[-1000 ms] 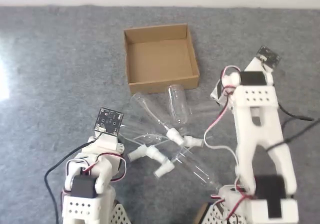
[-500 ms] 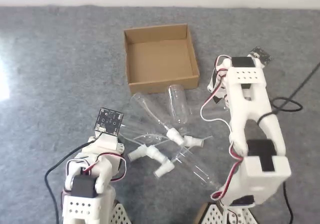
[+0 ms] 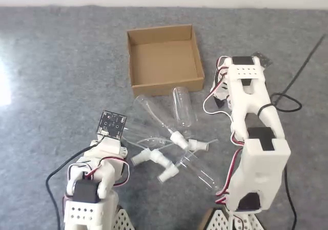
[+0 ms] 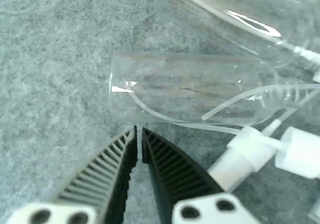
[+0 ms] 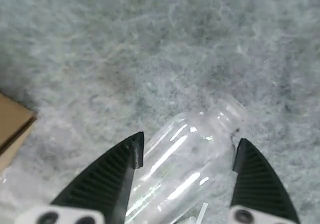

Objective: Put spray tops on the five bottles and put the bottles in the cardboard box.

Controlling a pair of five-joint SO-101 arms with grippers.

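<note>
From the high view we are looking steeply down over the grey table (image 3: 51, 61), with the cardboard box (image 3: 164, 61) at top centre. From each wrist we are peering closely past the left gripper (image 4: 139, 130) or right gripper (image 5: 191, 138) at the bottles (image 4: 190, 87) lying mid-frame in the high view.

No text, label, brand, number or sign can be read in any view. The dark circuit board (image 3: 111, 123) close by the left tool (image 4: 139, 130) carries a few pale marks, but they are too small to make out.
</note>
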